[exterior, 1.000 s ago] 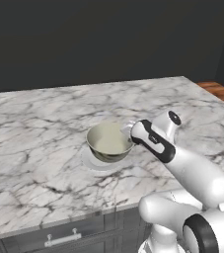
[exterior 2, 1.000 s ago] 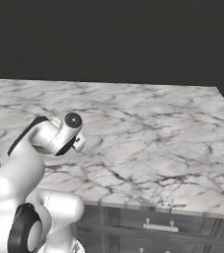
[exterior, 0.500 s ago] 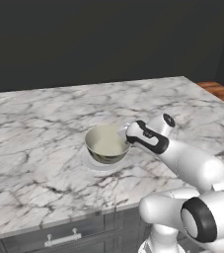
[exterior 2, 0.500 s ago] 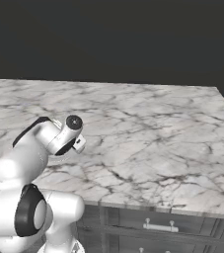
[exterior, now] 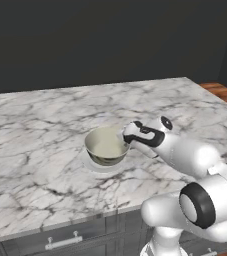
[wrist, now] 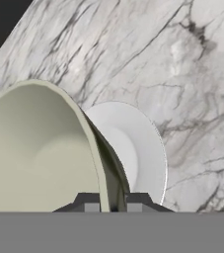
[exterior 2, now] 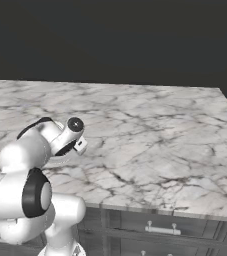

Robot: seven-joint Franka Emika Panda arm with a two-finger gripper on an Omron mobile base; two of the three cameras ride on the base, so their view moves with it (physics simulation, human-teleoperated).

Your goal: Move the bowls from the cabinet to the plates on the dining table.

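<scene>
Hand view — bowl [wrist: 39, 153] rim between claw [wrist: 112, 201] tips

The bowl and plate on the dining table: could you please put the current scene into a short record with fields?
bowl: pale cream-green bowl, held by its rim over the plate
plate: small white plate on the table, partly covered by the bowl
claw: claw shut on the bowl's rim, one tip inside, one outside
contact bowl to plate: cannot tell; bowl sits low over it
surface: marble dining table
task state: bowl not yet released
</scene>
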